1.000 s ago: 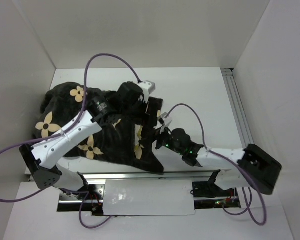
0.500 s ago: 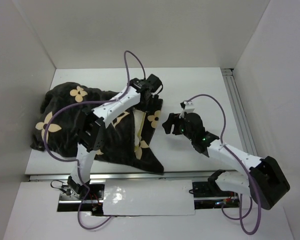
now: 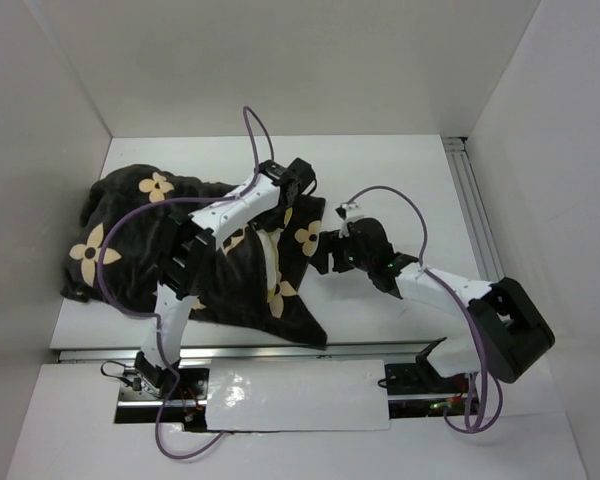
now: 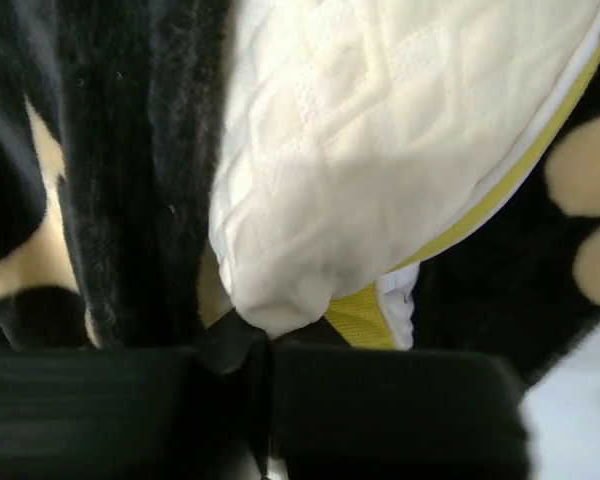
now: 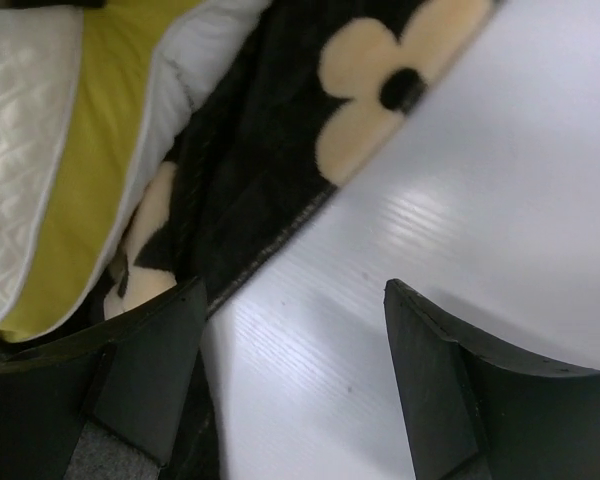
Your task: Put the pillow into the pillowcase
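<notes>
pinching the pillow (image 4: 380, 150) corner, left gripper (image 4: 265, 350) nearly closed; right gripper (image 5: 292, 300) wide open over pillowcase (image 5: 270, 170) edge and table (image 5: 480, 220)

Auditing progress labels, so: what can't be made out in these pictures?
Pillow: the top view shows only a sliver; the pillowcase and left arm hide the rest.
Left gripper: in the left wrist view its dark fingers hide how much of the pillow corner they pinch.
Pillowcase opening: cut off by frame edges in both wrist views.
</notes>
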You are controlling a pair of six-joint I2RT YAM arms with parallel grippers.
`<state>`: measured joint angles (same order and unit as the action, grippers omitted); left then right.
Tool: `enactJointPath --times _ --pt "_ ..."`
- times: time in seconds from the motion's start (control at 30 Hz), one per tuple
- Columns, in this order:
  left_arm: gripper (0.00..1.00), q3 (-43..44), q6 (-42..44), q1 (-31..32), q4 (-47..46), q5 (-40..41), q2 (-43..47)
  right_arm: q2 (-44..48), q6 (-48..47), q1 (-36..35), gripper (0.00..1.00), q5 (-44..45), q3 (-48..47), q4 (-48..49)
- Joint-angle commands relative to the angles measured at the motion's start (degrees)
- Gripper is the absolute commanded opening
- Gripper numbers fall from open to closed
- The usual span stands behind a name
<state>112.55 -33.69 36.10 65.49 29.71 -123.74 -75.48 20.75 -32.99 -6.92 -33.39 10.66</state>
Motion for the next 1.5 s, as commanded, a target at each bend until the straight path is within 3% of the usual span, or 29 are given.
enactJointPath --times 0.0,0.23,0.3,0.43,0.7,0.9,1.13,1.23,1.27,1.37,1.4,1.47 --pt "0.0 1.35 -0.67 -2.96 4.65 3.16 -2.64 -3.17 -5.01 -1.99 0.79 -1.61 -5.98 4.64" --pt "0.0 0.57 -1.9 -2.87 2.46 11.59 11.49 -14.4 -10.73 -6.72 0.79 -2.39 -14.59 5.17" --pt "0.0 -0.39 -1.12 -3.67 1.31 11.59 16.83 -16.97 -11.35 -8.13 0.71 -2.93 -17.49 5.17" --pt "0.0 -4.0 0.38 -5.86 -2.04 10.19 23.35 -20.84 -11.96 -10.16 0.66 -4.77 -19.44 8.67" --pt "0.0 -4.53 0.38 -6.39 -2.04 9.05 24.08 -27.26 -9.06 -12.53 0.66 -6.97 -22.33 19.49" --pt "0.0 -4.01 0.38 -6.39 -1.51 8.52 24.08 -29.19 -6.26 -12.53 0.71 3.92 -23.91 25.46" --pt "0.0 -4.01 0.38 -6.91 -1.51 8.52 26.54 -40.35 -2.83 -10.78 0.71 9.65 -34.19 27.48" --pt "0.0 -4.01 0.91 -6.92 -1.51 8.52 27.06 -43.08 0.15 -9.55 0.54 10.87 -35.87 27.32" --pt "0.0 -4.01 0.91 -7.44 -1.51 8.52 27.06 -43.08 0.77 -9.02 0.36 12.18 -35.87 26.79" --pt "0.0 -4.53 0.91 -7.97 -2.12 8.35 27.68 -39.14 0.78 -7.88 0.16 14.21 -31.23 26.26" --pt "0.0 -5.14 0.91 -8.58 -3.0 8.34 27.68 -35.65 0.78 -7.88 0.0 15.0 -30.0 24.69" --pt "0.0 -5.15 1.44 -8.59 -4.14 6.41 27.07 -31.94 -0.88 -6.38 0.0 15.61 -26.57 22.75"
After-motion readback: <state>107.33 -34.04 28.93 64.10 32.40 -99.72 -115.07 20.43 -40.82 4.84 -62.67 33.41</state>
